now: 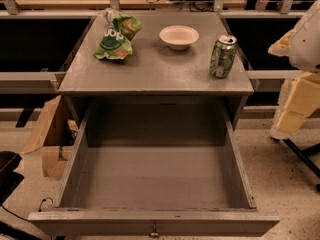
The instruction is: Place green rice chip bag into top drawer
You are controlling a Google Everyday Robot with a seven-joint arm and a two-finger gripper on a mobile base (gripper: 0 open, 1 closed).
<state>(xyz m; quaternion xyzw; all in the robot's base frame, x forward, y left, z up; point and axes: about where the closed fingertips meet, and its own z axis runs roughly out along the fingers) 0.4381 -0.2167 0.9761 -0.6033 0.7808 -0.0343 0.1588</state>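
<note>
The green rice chip bag [117,36] lies crumpled on the far left of the grey table top [150,74]. The top drawer [155,176] is pulled fully open below the table top, and nothing lies inside it. Its front panel with a small metal pull [154,231] is at the bottom of the view. My gripper [296,106] shows as white and tan parts at the right edge. It is off to the right of the table, far from the bag, and holds nothing that I can see.
A white bowl [179,36] sits at the back middle of the table top. A green soda can [222,57] stands near its right edge. Cardboard pieces [50,131] lean at the left of the drawer. A black object [7,176] is at the lower left.
</note>
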